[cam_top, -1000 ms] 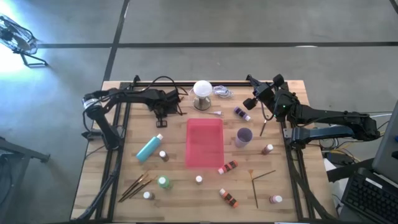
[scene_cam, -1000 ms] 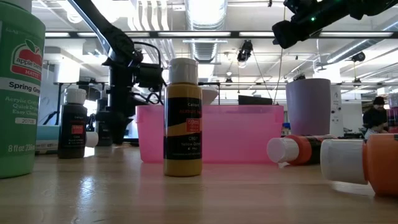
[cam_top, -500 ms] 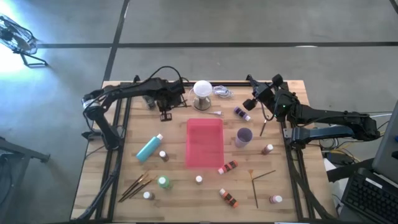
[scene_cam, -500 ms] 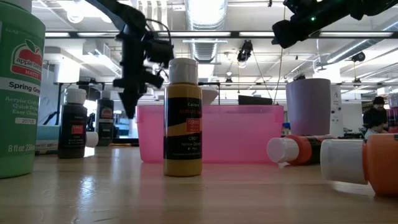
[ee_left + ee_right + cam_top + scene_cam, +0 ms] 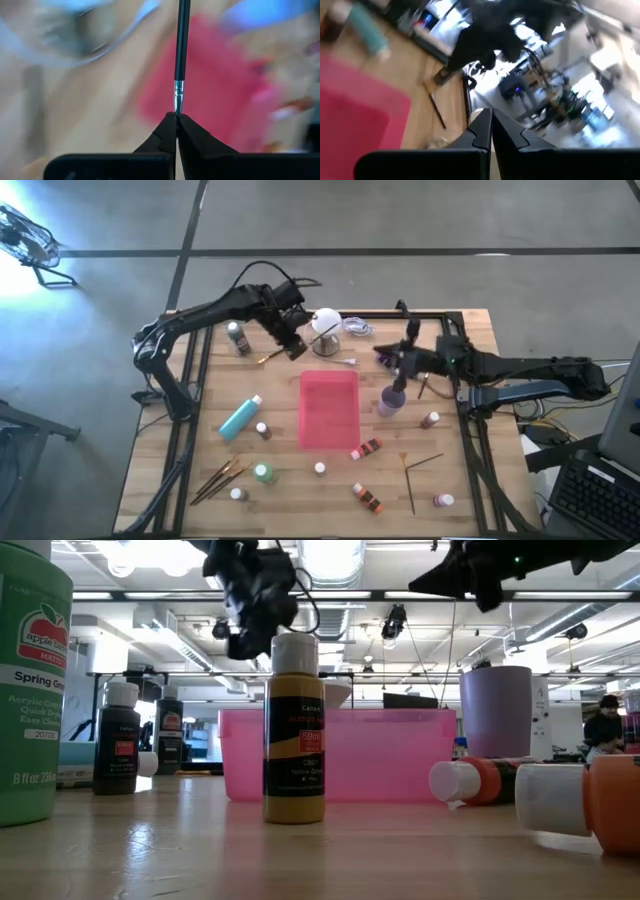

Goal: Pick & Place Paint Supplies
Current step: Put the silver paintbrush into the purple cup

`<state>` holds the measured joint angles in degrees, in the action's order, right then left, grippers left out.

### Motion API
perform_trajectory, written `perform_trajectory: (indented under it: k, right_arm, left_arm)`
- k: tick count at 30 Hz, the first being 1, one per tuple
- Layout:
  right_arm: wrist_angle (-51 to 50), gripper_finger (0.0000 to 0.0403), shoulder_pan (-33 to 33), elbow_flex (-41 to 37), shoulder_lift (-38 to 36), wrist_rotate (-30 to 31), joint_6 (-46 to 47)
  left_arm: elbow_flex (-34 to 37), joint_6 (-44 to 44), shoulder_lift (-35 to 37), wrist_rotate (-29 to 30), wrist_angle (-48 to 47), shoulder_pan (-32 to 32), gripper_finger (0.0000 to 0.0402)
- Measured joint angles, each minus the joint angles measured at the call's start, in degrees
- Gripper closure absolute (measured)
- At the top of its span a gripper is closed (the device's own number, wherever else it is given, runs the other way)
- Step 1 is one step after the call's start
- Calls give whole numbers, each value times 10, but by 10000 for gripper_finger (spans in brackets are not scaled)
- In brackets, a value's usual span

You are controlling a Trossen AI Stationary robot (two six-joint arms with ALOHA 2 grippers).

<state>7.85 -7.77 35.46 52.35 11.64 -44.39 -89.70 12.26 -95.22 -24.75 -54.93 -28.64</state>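
Wooden bench [image 5: 150, 480] on a grey concrete floor, seen from above, with a flat pink tray [image 5: 329, 409] at its centre and paint supplies scattered around it: a teal bottle [image 5: 240, 418] lying to the tray's left, a green bottle [image 5: 262, 473] and three brushes [image 5: 222, 478] nearer the front-left corner, small white-capped bottles [image 5: 367, 448] to the front and right. Left pincer [image 5: 290, 345], raised over the far side of the bench beside the white ball-topped stand [image 5: 324, 330], is clenched on a thin dark-handled brush [image 5: 181, 45]. Right pincer [image 5: 390, 358], fingers pressed together with nothing seen between them, points left, nearly level, over the purple bottle behind the lilac cup [image 5: 391, 399] to the tray's right
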Motion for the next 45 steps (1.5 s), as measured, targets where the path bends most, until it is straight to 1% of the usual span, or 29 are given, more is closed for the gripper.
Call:
perform_trajectory:
  k: [3,4,6,9,12,14,16,18,21,28,33,38,45]
  right_arm:
    - [-4,394,37,0,21,39,-100]
    - [0,394,48,0,31,58,-127]
    - [6,394,69,0,51,98,-181]
    - [27,394,95,0,83,172,-246]
    - [64,394,117,0,115,259,-302]
    - [83,394,125,0,133,287,-337]
    - [106,392,130,1,150,290,-365]
    - [127,383,132,5,165,299,-387]
    - [156,358,132,11,181,307,-401]
    - [157,285,134,34,210,303,-422]
    - [157,252,134,49,233,299,-439]
    - [155,244,134,62,260,300,-461]
    - [159,266,134,78,267,304,-495]
  left_arm:
    - [22,92,0,-100,117,2,395]
    - [31,122,0,-123,162,4,395]
    - [53,178,0,-150,260,10,395]
    - [87,259,0,-167,390,22,395]
    - [117,299,0,-167,473,31,394]
    - [133,321,0,-162,508,34,394]
    - [148,343,0,-158,539,37,394]
    - [158,350,0,-157,545,39,394]
    - [168,348,0,-157,545,42,394]
    - [175,347,0,-168,556,42,394]
    - [172,347,0,-177,565,44,394]
    - [174,352,0,-177,569,44,394]
    - [178,355,0,-183,559,45,394]
